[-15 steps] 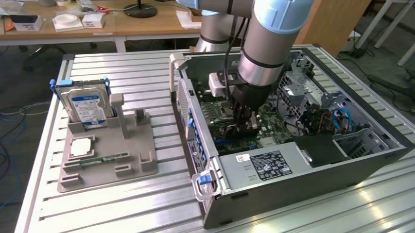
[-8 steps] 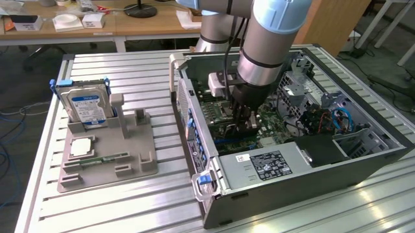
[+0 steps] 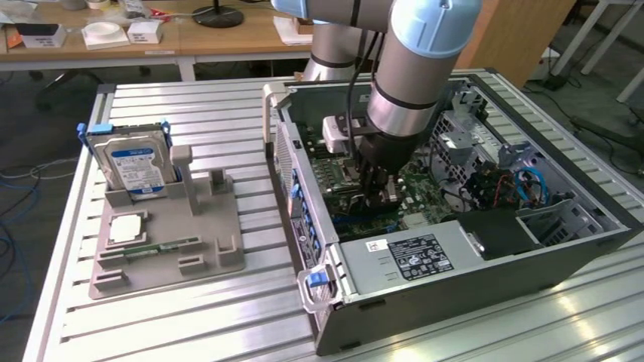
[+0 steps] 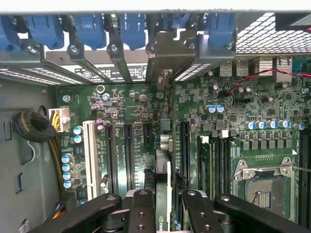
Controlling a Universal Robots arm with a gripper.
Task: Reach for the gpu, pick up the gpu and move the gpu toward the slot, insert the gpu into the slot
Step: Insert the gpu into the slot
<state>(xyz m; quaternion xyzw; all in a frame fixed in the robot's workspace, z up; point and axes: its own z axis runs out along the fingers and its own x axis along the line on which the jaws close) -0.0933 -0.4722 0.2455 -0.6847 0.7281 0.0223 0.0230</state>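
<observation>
- The gripper (image 3: 378, 197) was down inside the open computer case (image 3: 453, 290), low over the motherboard (image 3: 423, 188), near the middle of the exterior view.
- In the wrist view the black fingers (image 4: 142, 211) stood narrow, pinched on the top edge of the gpu (image 4: 163, 167), held upright and seen edge-on between them.
- The card ran away from the camera towards the rear wall of the case, its silver end bracket (image 4: 167, 58) up against the row of blue slot latches (image 4: 131, 26).
- My read: reach and pick-up were done, and the card was over the board, lined up with the long expansion slots (image 4: 129, 155). Whether it had bottomed in its slot I couldn't tell; the card hid the slot beneath it. Seating it, and letting go, looked like what was left.
- The wrist view gave the close detail: the white slot (image 4: 89, 150), the black slots beside the card, the empty processor socket (image 4: 265, 187), and a bundle of sleeved cables (image 4: 34, 128).
- The exterior view gave the wider stage instead: the grey fixture tray (image 3: 166, 241) well apart on that view's left, with the blue-labelled hard drive (image 3: 133, 162) standing in it and a small memory stick (image 3: 161, 247) lying near its front, all on the slatted metal table (image 3: 181, 324).
- That view also showed the power supply (image 3: 427, 256) at the near end of the case.
</observation>
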